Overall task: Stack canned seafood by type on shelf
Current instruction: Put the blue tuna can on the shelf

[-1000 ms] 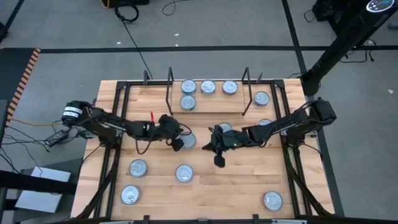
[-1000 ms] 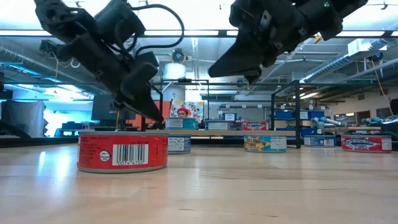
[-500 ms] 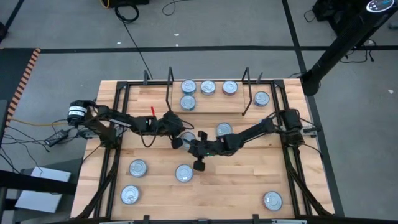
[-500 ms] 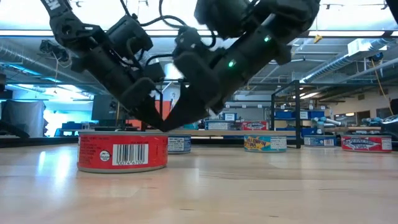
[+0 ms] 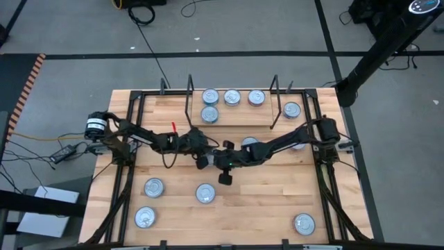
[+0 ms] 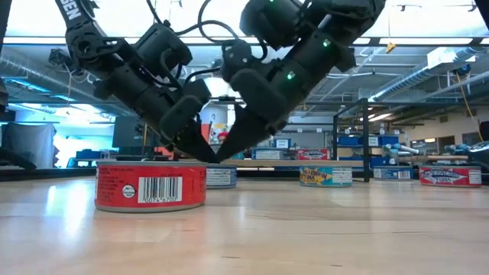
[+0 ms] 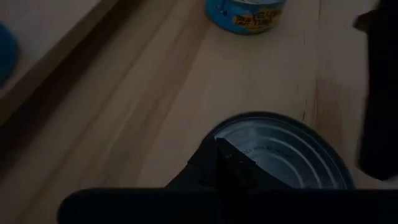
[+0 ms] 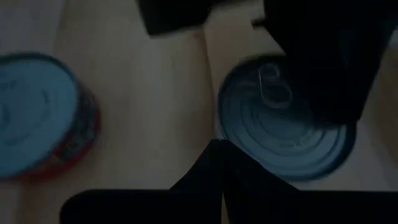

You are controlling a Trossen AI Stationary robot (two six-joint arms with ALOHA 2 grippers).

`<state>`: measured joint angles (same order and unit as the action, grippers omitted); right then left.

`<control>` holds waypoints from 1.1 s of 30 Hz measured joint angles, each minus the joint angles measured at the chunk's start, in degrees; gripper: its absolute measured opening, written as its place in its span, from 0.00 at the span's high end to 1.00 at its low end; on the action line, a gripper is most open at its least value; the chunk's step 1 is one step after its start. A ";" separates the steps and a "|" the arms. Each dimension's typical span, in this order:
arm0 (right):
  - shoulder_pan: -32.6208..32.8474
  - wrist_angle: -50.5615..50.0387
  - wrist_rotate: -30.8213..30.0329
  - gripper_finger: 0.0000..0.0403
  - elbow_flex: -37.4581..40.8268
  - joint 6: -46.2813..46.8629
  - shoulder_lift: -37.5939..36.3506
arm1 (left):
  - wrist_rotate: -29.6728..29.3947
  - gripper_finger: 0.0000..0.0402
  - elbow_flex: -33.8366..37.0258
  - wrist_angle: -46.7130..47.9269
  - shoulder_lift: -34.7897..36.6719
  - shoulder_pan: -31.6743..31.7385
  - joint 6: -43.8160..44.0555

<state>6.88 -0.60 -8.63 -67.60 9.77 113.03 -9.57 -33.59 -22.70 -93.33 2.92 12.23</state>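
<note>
With both sets of jaws pressed together and empty, my left gripper [image 5: 201,162] and right gripper [image 5: 223,167] crowd one mid-counter tin [image 7: 283,149]. I judge this pre-grasp: one must spread, seize it, then carry it to the shelf [image 5: 239,119].

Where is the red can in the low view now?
The red can stands near the camera at the picture's left, on the table, below both shut hands.

Black cables [image 5: 142,14] on grey floor [image 5: 243,35] beyond wooden table [image 5: 257,201].
</note>
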 joint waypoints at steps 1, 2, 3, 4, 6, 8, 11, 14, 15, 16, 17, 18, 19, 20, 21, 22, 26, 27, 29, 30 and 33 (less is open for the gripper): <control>0.20 -0.53 0.08 0.98 -0.01 -0.70 -0.63 | -0.13 1.00 0.14 -0.65 0.31 0.02 -0.04; 0.50 -0.96 0.10 0.98 -0.01 -1.20 -1.11 | -0.19 1.00 0.14 -1.73 0.60 0.02 -0.08; 0.81 -0.61 0.12 0.98 -0.01 -1.41 -1.69 | -0.23 1.00 0.11 -2.42 1.00 0.02 -0.08; 1.01 -0.54 0.16 0.98 -0.01 -1.47 -2.15 | -0.29 1.00 0.11 -2.72 1.47 0.04 -0.03; 1.47 -0.22 0.28 0.98 -0.01 -1.23 -2.54 | -0.98 1.00 -0.01 -3.20 1.60 0.06 0.39; 1.69 0.67 0.34 0.98 -0.01 -0.59 -2.55 | -1.72 1.00 0.13 -2.38 1.54 0.13 2.07; 1.79 1.73 0.06 0.98 -0.01 -0.60 -2.55 | -2.53 1.00 0.08 -3.27 1.52 0.82 3.22; 1.79 3.13 -0.95 0.98 0.68 -1.30 -2.55 | -2.59 1.00 0.07 -1.89 1.35 2.38 1.15; 1.67 4.18 -0.94 0.98 1.10 -1.62 -2.55 | -2.58 1.00 0.07 -1.01 1.32 2.97 0.03; 1.49 5.59 -0.48 0.98 1.73 -1.89 -2.55 | -2.50 1.00 0.07 -0.24 1.30 3.57 -0.94; 1.29 7.18 0.73 0.98 2.46 -2.14 -2.55 | -2.09 1.00 0.07 0.62 1.23 4.13 -2.15; 1.11 9.00 2.11 0.98 3.18 -2.31 -2.55 | -1.19 1.00 0.12 1.71 1.16 4.62 -3.66; 0.92 9.99 3.04 0.98 3.75 -2.36 -2.55 | -0.17 1.00 0.53 2.06 1.13 4.97 -5.16; 0.81 10.10 3.68 0.98 4.15 -2.37 -2.55 | 0.95 1.00 1.21 1.84 1.13 5.24 -6.29; 0.76 10.12 4.01 0.98 4.41 -2.41 -2.55 | 2.12 1.00 2.13 1.02 1.13 5.45 -7.18; 0.74 10.18 4.11 0.98 4.61 -2.55 -2.55 | 3.37 1.00 3.12 -0.22 1.13 5.71 -7.36; 0.73 10.39 4.91 0.98 5.34 -3.35 -2.55 | 6.46 1.00 7.88 -7.01 1.13 6.47 -5.15; 0.58 10.37 5.49 0.98 5.58 -3.13 -2.55 | 6.60 1.00 8.70 -8.32 1.13 6.46 -3.86; 0.45 10.40 6.18 0.98 6.25 -1.98 -2.55 | 6.96 1.00 9.54 -9.70 1.13 6.42 -1.79; 0.37 10.34 6.28 0.98 6.61 -1.38 -2.55 | 7.07 1.00 9.56 -9.85 1.13 6.40 -1.34; 0.06 10.36 6.33 0.98 7.19 -1.14 -2.55 | 6.91 1.00 9.54 -12.20 1.13 6.12 -1.26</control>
<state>6.94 9.76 -2.31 -60.42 8.63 110.48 -2.66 -24.05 -34.90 -92.20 9.04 10.97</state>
